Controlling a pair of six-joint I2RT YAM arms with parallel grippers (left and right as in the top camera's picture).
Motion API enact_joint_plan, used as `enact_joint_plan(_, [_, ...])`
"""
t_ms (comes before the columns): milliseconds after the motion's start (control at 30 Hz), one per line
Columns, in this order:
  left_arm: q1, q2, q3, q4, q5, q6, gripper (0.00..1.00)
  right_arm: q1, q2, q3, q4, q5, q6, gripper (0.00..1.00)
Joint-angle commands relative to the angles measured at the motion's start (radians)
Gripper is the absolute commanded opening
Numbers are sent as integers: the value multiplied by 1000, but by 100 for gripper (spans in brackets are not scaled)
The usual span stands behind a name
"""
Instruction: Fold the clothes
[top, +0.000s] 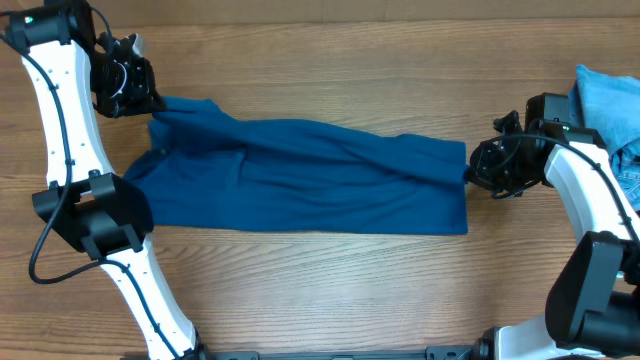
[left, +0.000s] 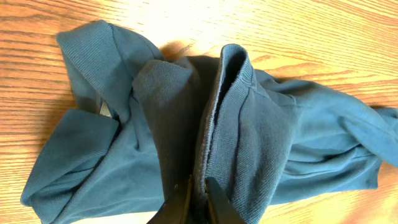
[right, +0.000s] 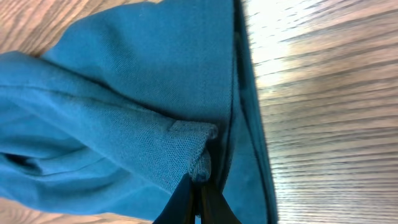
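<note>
On the wood surface (top: 350, 290), the blue shirt (top: 310, 175) is held between both pincers, and a slipping grip is my worry.
Overhead: the shirt lies lengthwise across the middle, my left pincer (top: 148, 98) clamped on its far-left corner and my right pincer (top: 472, 172) clamped on its right edge; a light-blue garment pile (top: 610, 100) sits at the right rim, and I judge a wide swing could snag it. Left wrist: the pincer nips only a thin ribbed edge amid bunched folds, so a pull could slip it free or set the wrinkles. Right wrist: the pincer grips a small tuck of hem, so one layer may escape. Of the room, only bare woodgrain shows.
</note>
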Motion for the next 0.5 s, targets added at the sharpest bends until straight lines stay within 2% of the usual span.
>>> enact_joint_plan(0, [6,-22,27,-3,10,1,9,-2,-21,6,-1,55,0,4])
enact_joint_plan(200, [12,-121,27,-3,-33,0,6,-2,-21,-6,10,74,0,4])
enact_joint_plan(300, [11,-173,26,-3,-101,-31,7,-2,-21,-10,10,74,0,4])
enact_joint_plan(467, [11,-229,6,-3,-125,-44,15,-2,-21,-10,10,73,0,4])
